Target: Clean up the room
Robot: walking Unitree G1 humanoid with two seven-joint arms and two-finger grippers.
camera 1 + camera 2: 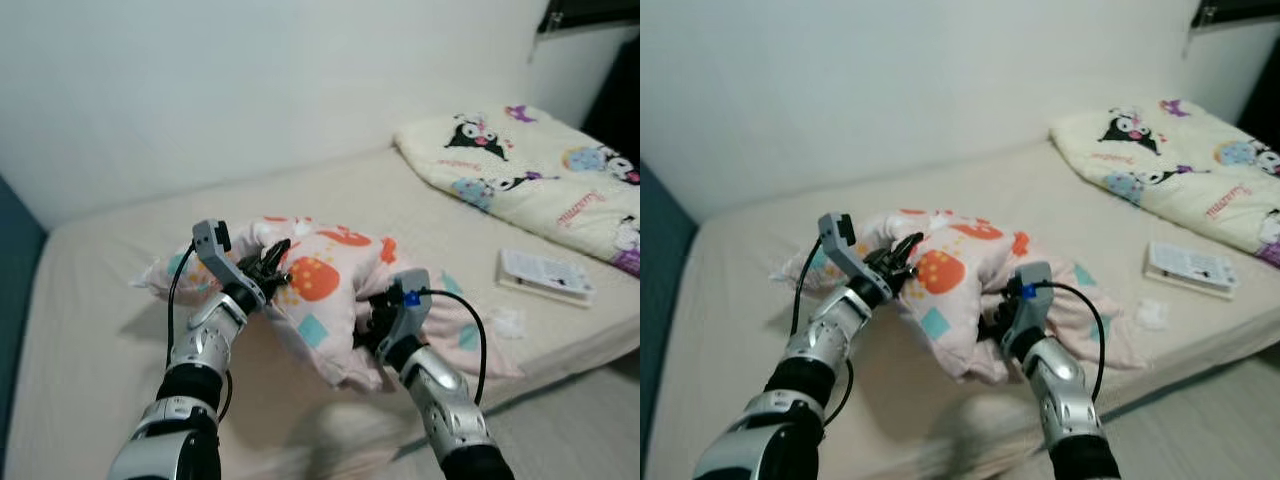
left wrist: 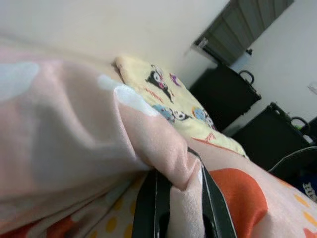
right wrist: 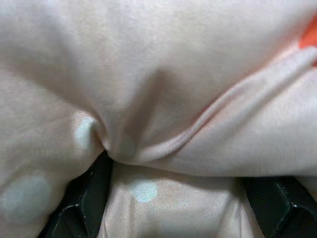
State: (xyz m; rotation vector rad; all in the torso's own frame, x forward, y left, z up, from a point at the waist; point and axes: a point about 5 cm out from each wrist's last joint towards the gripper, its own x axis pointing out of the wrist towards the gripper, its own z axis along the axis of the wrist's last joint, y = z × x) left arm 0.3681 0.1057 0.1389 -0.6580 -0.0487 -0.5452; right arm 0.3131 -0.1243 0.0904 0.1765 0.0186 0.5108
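My left gripper (image 1: 268, 268) pinches a fold of the pink patterned blanket (image 1: 330, 290) between its fingers (image 2: 148, 208), at about 9 o'clock on the bundle. My right gripper (image 1: 372, 322) holds its 5 o'clock edge, bunched cloth between spread fingers (image 3: 84, 198). The blanket is lifted mid-bed (image 1: 100, 300); bare mattress lies at 9. At 2 o'clock a cartoon-print quilt (image 1: 530, 170) bears unreadable pink script, and a booklet (image 1: 545, 272) sits near the bed's edge.

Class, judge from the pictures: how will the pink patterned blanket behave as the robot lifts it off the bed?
The pink blanket probably flops: it bunches between the left gripper and right gripper. It seems light and puffy. Its folds look smooth, so cloth might slip.
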